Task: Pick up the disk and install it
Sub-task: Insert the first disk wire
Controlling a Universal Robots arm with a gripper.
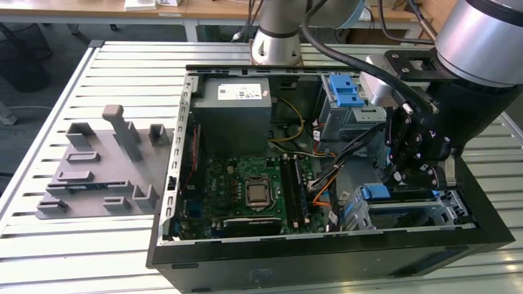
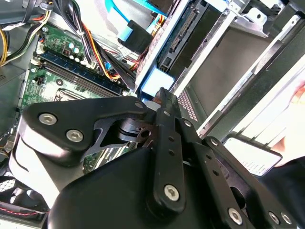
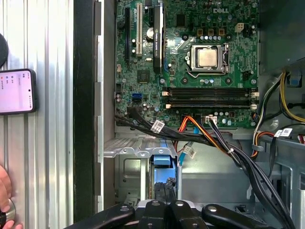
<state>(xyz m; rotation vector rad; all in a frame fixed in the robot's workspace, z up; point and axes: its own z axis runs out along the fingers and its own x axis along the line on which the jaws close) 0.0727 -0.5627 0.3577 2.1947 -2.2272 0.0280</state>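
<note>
Black links of the tool (image 3: 166,185) loom closest in both wrist views. Its jaws sit close together on the blue-framed end of the disk (image 3: 162,160), seemingly not clamped on it, though the contact is partly hidden. That disk stands on edge in the grey cage (image 1: 441,211) at the corner of the case (image 1: 327,263), on the exterior view's right, beside the motherboard (image 1: 245,190).

The pincer (image 3: 166,192) hides most of the disk (image 3: 162,161).
</note>
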